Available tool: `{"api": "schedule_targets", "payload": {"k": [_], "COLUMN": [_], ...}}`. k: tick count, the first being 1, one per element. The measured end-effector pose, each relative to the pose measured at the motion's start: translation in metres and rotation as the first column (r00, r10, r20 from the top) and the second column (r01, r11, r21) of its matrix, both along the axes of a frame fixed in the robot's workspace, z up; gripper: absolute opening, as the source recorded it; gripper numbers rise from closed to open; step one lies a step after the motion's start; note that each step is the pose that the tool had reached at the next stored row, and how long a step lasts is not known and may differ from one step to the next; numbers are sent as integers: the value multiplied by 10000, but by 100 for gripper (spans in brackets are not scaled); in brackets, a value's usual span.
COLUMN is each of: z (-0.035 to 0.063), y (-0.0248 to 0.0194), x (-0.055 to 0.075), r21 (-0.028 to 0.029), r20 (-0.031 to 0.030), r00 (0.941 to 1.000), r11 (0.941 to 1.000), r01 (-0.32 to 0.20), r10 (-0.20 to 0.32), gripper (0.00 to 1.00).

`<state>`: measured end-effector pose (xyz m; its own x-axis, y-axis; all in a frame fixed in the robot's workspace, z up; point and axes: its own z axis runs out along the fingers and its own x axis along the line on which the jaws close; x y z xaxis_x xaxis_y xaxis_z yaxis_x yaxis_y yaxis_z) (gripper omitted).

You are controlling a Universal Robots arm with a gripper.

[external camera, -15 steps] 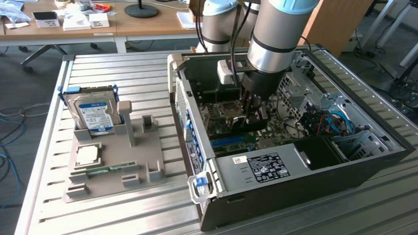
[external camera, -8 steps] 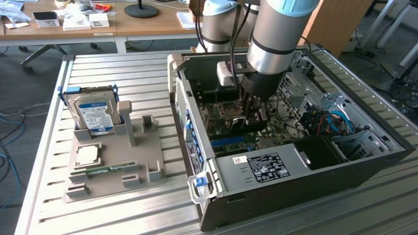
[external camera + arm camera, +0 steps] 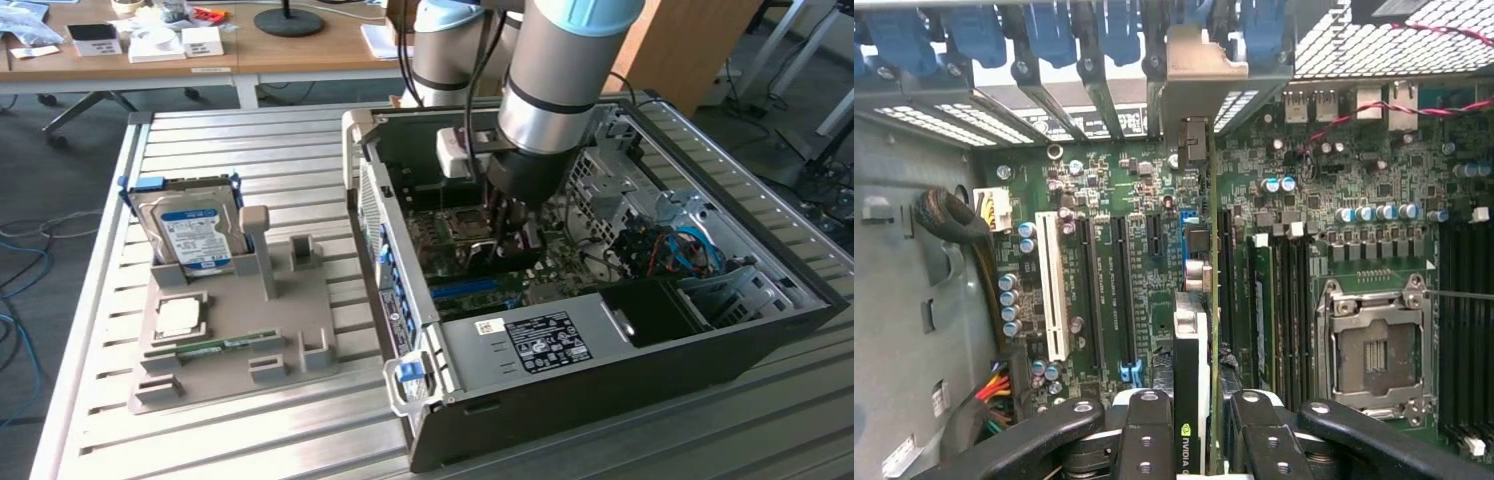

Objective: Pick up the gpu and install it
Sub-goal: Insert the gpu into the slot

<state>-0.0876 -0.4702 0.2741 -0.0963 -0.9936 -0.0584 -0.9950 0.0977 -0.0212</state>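
We read the step in hand as seating the card. The hand (image 3: 1194, 425) is clamped on the gpu (image 3: 1191, 335), its two fingers (image 3: 1149, 435) pressing the card's faces, and it holds the card on edge inside the open computer case (image 3: 747, 335), over the motherboard (image 3: 1124, 180). To do this well, we judge the card's lower edge has to stay parallel to its slot. The metal end should also line up with the rear opening under the blue clips (image 3: 1049, 35), so that nothing snags on the way down. Pressure ought to go straight into the board and evenly along the card's length; a tilt could jam one end. Whether the edge already touches the slot we cannot tell. Counting what we see: there is one arm, one hand and one gpu. Beside the card there is one white slot (image 3: 1054, 300) with two long black slots (image 3: 1094, 300) next to it. There is one processor socket (image 3: 1374, 350), with nothing in it. On the bench (image 3: 240, 140), the grey holder (image 3: 300, 320) carries one blue-labelled hard drive (image 3: 196, 232), one small square chip (image 3: 178, 317) and one memory stick (image 3: 227, 345).
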Motion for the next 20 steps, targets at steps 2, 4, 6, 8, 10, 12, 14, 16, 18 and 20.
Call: {"api": "schedule_targets", "payload": {"k": [2, 4, 6, 8, 10, 12, 14, 16, 18, 20], "z": [-1, -2, -1, -2, -2, -2, -2, -2, -2, -2], "y": [-1, -1, -6, -13, -13, -13, -13, -13, -13, -14], "x": [-2, -4, -12, -15, -15, -15, -15, -15, -14, -14], "r21": [-1, 0, -2, 0, 0, 0, -1, -1, 0, 0], "r20": [0, 0, -1, 0, 0, 0, 0, 0, 0, 0], "r00": [10000, 10000, 10000, 10000, 10000, 10000, 10000, 10000, 10000, 9999], "r11": [10000, 10000, 10000, 10000, 10000, 10000, 10000, 10000, 10000, 9999], "r01": [-2, -1, 1, -1, -1, 0, -19, -67, -84, -121], "r10": [2, 1, -1, 1, 1, 0, 19, 67, 84, 121], "gripper": [27, 27, 27, 27, 27, 27, 27, 27, 27, 27]}}
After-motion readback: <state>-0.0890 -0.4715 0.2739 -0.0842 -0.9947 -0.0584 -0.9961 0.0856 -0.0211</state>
